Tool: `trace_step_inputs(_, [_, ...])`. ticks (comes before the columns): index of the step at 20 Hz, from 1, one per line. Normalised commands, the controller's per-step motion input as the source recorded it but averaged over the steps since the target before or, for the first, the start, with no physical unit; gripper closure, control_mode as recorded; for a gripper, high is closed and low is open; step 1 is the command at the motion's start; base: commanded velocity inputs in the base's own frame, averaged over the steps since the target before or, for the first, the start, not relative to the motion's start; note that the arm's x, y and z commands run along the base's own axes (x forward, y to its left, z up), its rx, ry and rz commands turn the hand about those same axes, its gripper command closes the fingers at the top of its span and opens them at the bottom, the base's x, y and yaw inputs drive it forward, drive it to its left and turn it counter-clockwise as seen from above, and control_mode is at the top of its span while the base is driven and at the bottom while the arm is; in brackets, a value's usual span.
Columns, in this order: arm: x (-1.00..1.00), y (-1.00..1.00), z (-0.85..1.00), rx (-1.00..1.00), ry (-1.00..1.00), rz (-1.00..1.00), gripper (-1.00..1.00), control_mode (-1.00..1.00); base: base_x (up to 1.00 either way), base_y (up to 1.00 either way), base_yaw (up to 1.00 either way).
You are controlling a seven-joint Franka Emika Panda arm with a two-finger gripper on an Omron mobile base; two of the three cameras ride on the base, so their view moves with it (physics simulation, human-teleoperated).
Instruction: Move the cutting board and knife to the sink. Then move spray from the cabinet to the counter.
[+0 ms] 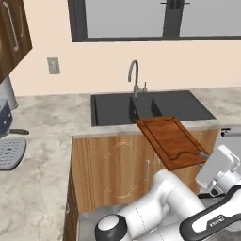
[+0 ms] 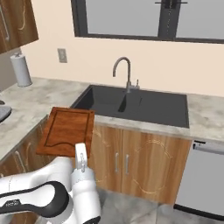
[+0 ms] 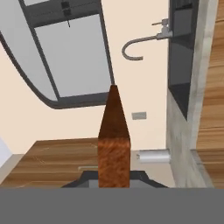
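From my hand view the cutting board (image 3: 113,140) shows edge-on, so I can't see its face, and the fingertips gripping it show on either side. In the left base view my gripper (image 1: 203,155) is mostly behind the white hand, so I can't make out the jaws. The board's far corner covers part of the sink (image 1: 113,108) rim there. The cabinet (image 1: 12,33) is cut off by the upper left edge.
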Motion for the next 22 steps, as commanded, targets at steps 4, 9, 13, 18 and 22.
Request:
trace_step_inputs(4, [0.0,0.0,0.0,0.0,0.0,0.0,1.0,1.0,0.68,0.48,-0.08])
trace_step_inputs(9, [0.0,0.0,0.0,0.0,0.0,0.0,1.0,1.0,0.73,0.32,-0.1])
trace_step_inputs(13, [0.0,0.0,0.0,0.0,0.0,0.0,1.0,1.0,0.73,0.16,-0.03])
trace_step_inputs(18, [0.0,0.0,0.0,0.0,0.0,0.0,1.0,1.0,0.7,0.11,0.0])
trace_step_inputs(22, [0.0,0.0,0.0,0.0,0.0,0.0,1.0,1.0,0.65,0.13,0.0])
